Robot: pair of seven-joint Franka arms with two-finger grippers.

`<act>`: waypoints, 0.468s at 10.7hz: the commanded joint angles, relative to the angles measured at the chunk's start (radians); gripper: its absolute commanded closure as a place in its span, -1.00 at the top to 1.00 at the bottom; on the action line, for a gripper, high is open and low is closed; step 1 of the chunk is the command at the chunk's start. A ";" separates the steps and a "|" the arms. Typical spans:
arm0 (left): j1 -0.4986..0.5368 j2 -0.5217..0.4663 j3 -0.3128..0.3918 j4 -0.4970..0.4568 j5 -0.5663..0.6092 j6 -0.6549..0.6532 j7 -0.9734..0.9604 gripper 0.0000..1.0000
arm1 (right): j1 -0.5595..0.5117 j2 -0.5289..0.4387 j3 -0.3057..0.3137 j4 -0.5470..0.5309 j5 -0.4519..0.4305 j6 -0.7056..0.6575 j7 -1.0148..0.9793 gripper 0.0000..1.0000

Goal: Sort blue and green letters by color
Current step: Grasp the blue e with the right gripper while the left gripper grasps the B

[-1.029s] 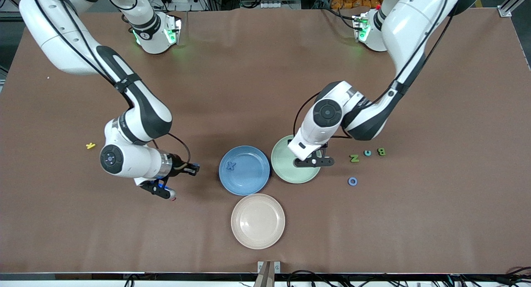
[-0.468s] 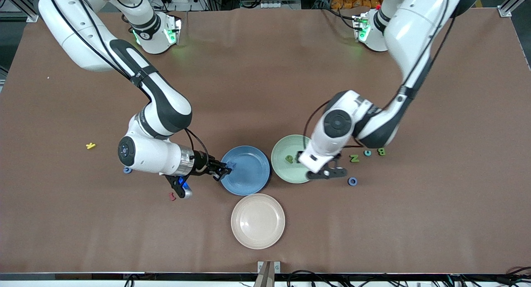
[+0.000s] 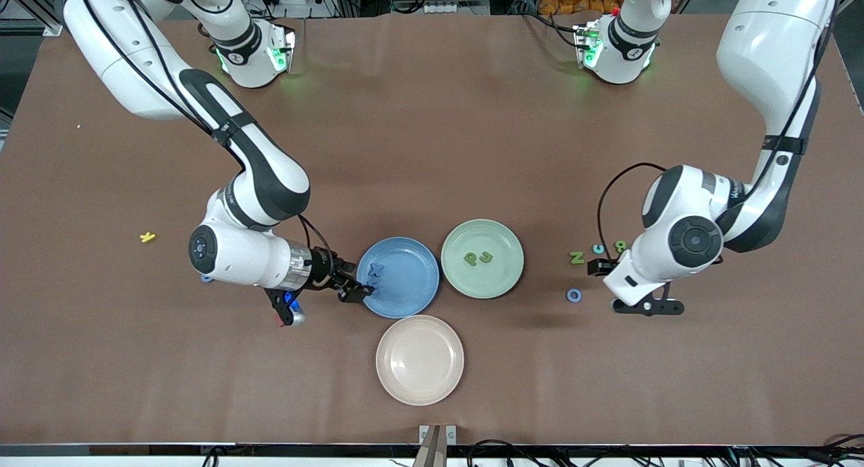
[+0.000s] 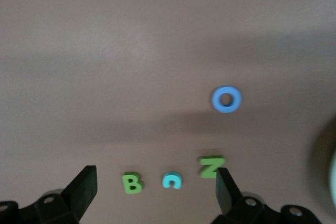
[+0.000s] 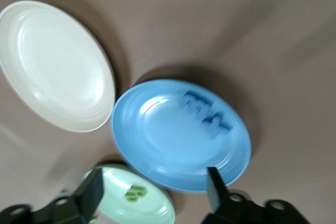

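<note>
The blue plate (image 3: 408, 278) holds two blue letters (image 3: 375, 270), which also show in the right wrist view (image 5: 206, 111). My right gripper (image 3: 356, 289) is open and empty at that plate's rim (image 5: 157, 148). The green plate (image 3: 501, 272) holds two green letters (image 3: 478, 257). Loose on the table toward the left arm's end lie a green Z (image 3: 576, 256), a teal c (image 3: 598, 248), a green B (image 3: 619, 246) and a blue O (image 3: 574, 295). My left gripper (image 3: 598, 266) hovers open and empty over them (image 4: 155, 190). A blue ring (image 3: 206, 278) lies beside the right arm.
A cream plate (image 3: 420, 359) sits nearer the front camera than the two coloured plates. A tiny yellow piece (image 3: 147, 237) lies toward the right arm's end. A dark red piece (image 3: 280, 323) peeks out under the right wrist.
My right gripper swung to the blue plate, where a second blue letter now lies. My left gripper left the green plate, uncovering two green letters, and moved over the loose letters.
</note>
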 commanded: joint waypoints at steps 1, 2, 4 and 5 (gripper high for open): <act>0.146 -0.105 -0.025 -0.267 -0.002 0.192 -0.024 1.00 | -0.066 0.001 -0.036 0.004 -0.123 -0.177 -0.250 1.00; 0.192 -0.107 -0.033 -0.330 -0.004 0.264 -0.031 1.00 | -0.124 -0.011 -0.036 -0.018 -0.151 -0.216 -0.384 1.00; 0.252 -0.105 -0.033 -0.424 -0.004 0.378 -0.045 1.00 | -0.216 -0.022 -0.036 -0.076 -0.354 -0.225 -0.556 1.00; 0.260 -0.099 -0.031 -0.429 -0.004 0.382 -0.048 1.00 | -0.247 -0.025 -0.033 -0.096 -0.455 -0.227 -0.595 1.00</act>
